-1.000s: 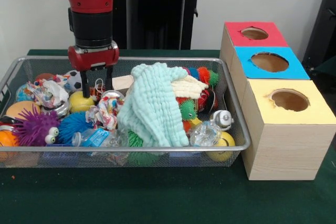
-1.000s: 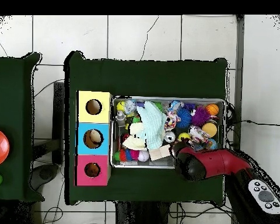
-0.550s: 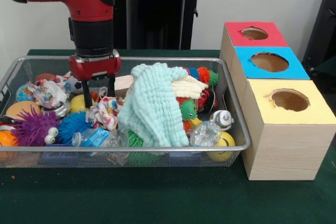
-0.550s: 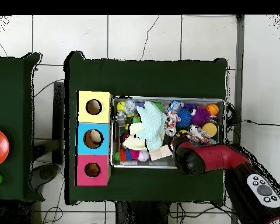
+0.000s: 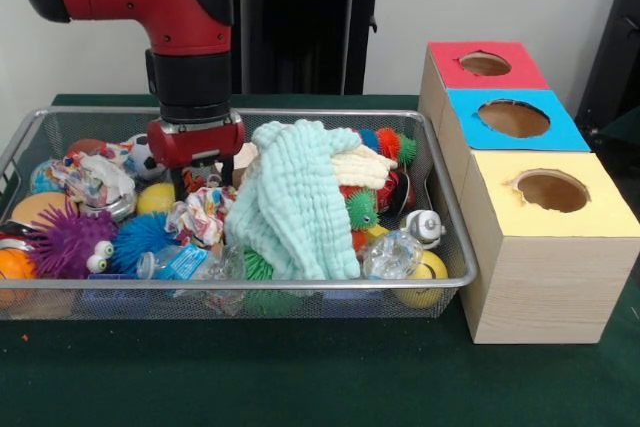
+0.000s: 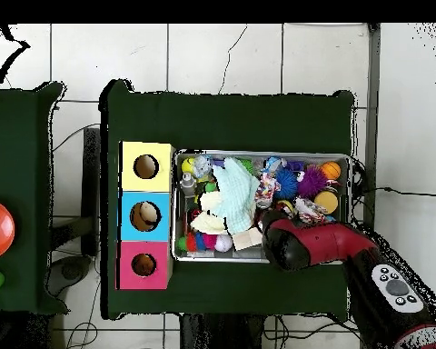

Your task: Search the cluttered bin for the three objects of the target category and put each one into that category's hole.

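**Pincer lowered into bin clutter, target not confirmed**

Since the earlier frames, my pincer (image 5: 203,179) has shifted right along the far side of the wire bin (image 5: 455,247) and sunk lower, so its tips are now down among the toys beside the mint-green cloth (image 5: 290,202). They stand well apart, as the front view shows. Whether they grip anything, I cannot tell; the clutter hides that in the front view and my own arm covers them from overhead.

Nothing here says which category is wanted. Likely candidates sit in the left half of the bin: the crumpled patterned wad (image 5: 198,217) just near of my pincer, the yellow ball (image 5: 157,197) to its left, and the purple spiky toy (image 5: 68,244) at the near left. I judge the wad light and soft, best pinched across its bulk; the ball is smooth and may slip, so it needs a hold across its widest part; the spiky toy is rubbery and yielding, easily caught by its body.

Obstructions: the cloth drapes over the middle of the bin and hides whatever lies beneath. Crinkled clear plastic (image 5: 388,253) lies at the near right. The box with the red hole (image 5: 485,64), blue hole (image 5: 513,118) and yellow hole (image 5: 551,190) stands right of the bin, unobstructed.
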`<state>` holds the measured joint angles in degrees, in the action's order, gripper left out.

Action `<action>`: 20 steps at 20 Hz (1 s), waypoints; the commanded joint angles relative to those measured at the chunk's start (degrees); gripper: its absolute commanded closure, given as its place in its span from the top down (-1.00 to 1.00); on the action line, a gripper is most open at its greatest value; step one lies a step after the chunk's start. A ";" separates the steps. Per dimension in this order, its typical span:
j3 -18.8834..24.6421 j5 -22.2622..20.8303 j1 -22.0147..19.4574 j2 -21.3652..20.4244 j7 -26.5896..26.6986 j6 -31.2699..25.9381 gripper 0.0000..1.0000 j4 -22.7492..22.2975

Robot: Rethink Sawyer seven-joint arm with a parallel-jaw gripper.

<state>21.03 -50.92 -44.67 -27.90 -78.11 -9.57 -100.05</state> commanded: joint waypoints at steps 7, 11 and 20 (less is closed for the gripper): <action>-8.26 -4.31 1.69 0.77 -3.49 -1.27 1.00 -1.42; -11.36 -4.33 3.85 0.15 -5.88 0.51 1.00 -1.60; -13.79 -1.88 5.74 0.18 -5.41 -1.05 1.00 -1.67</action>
<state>12.52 -50.88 -38.58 -29.58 -78.11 -7.10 -100.85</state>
